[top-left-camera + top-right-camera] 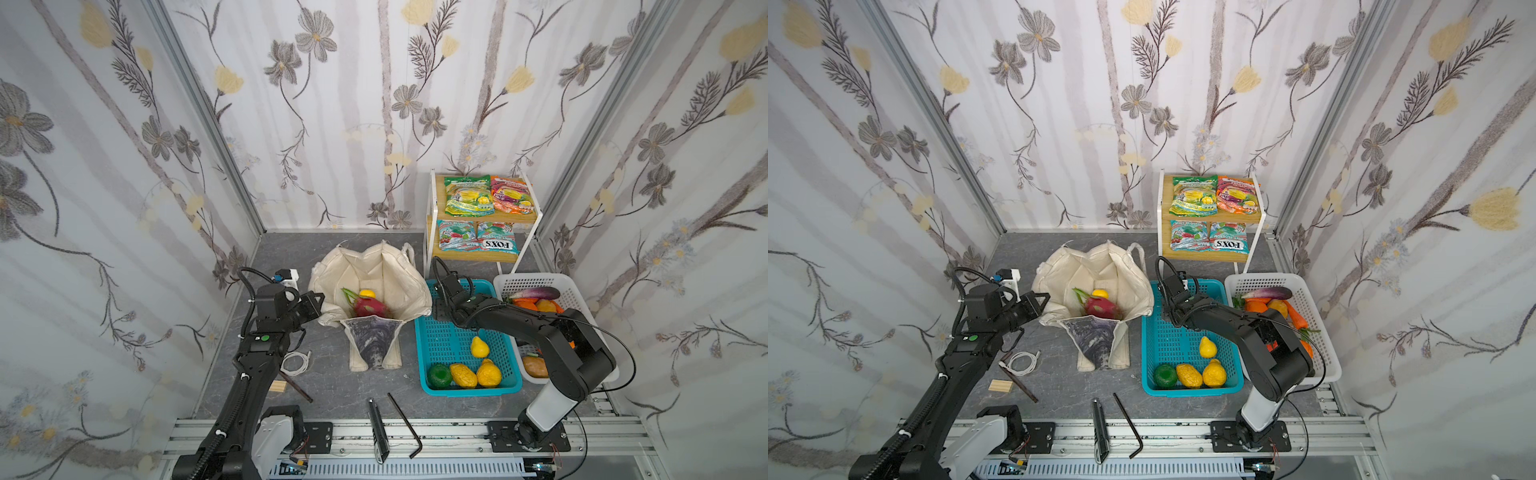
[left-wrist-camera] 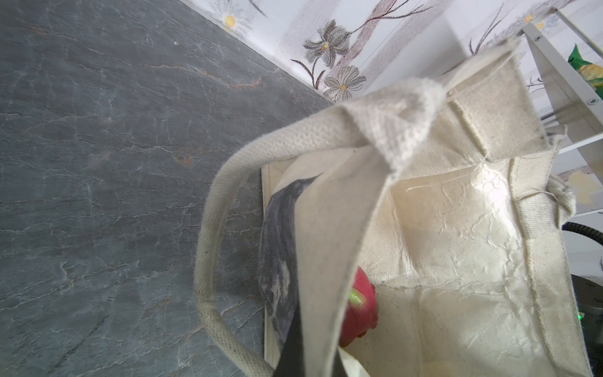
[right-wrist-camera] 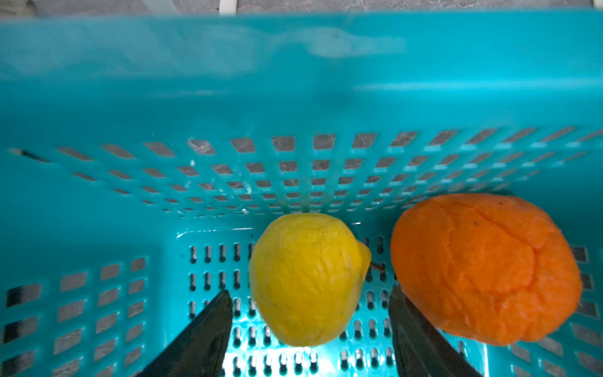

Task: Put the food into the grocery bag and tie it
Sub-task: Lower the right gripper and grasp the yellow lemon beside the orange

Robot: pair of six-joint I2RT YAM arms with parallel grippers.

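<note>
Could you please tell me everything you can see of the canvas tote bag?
The canvas tote is cream woven cloth with a crinkled pale lining, a dark grey-blue printed panel facing the camera and thick loop handles. It stands on the grey tabletop, mouth gaping open, left of the teal basket. Inside lie a dragon fruit and a small yellow fruit. The shut left gripper appears to pinch its left rim.

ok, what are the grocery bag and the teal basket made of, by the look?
The grocery bag: cream woven canvas, matte; coarse weave shows on the handle, lining crinkled, maybe coated. Teal basket: moulded plastic, smooth, slight sheen; slotted perforations.
</note>
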